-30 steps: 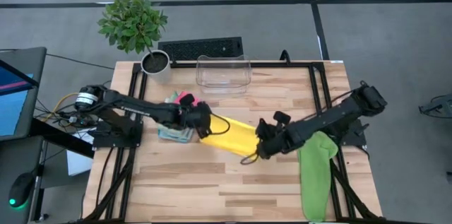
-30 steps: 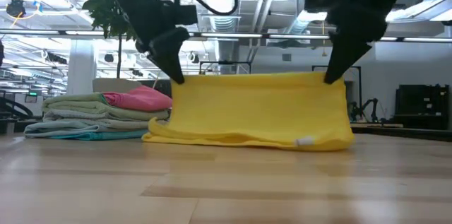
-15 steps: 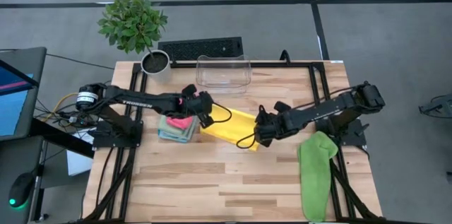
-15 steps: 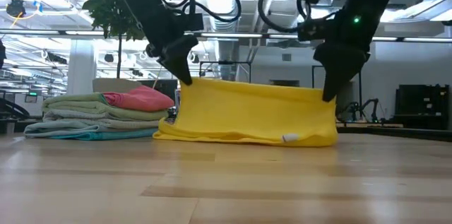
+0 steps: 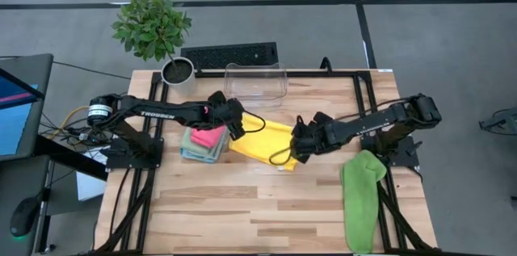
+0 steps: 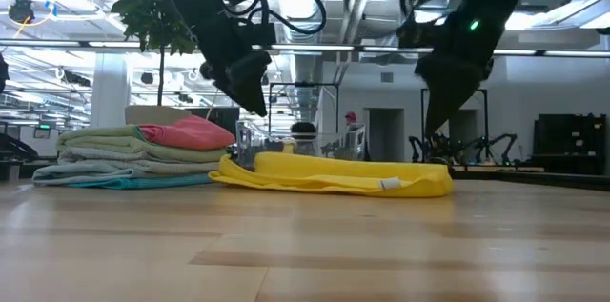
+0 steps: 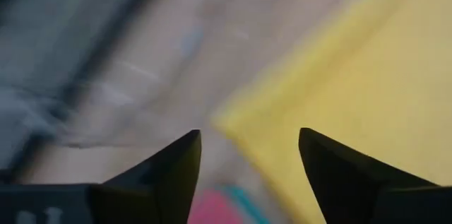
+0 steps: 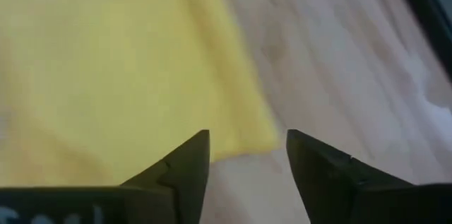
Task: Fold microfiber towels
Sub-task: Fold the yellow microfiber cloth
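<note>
A yellow microfiber towel (image 5: 262, 144) lies folded flat on the table's middle, a small white tag (image 6: 390, 185) at its near edge. My left gripper (image 5: 237, 127) hangs open just above the towel's far left corner (image 7: 233, 121), touching nothing. My right gripper (image 5: 297, 147) hangs open above the towel's right corner (image 8: 258, 136), also clear of it. In the low view both grippers, the left one (image 6: 255, 102) and the right one (image 6: 434, 121), stand well above the cloth (image 6: 334, 175).
A stack of folded towels (image 5: 202, 143) with a pink one on top lies left of the yellow towel. A lime green towel (image 5: 361, 195) lies spread at the right edge. A clear plastic bin (image 5: 256, 85), a potted plant (image 5: 153, 30) and a keyboard (image 5: 229, 54) stand at the far edge.
Both grippers have carried the yellow towel's raised upper edge toward the table's far edge, then opened and let go. The towel, which hung upright between them, has dropped and now lies flat, folded over on itself.
</note>
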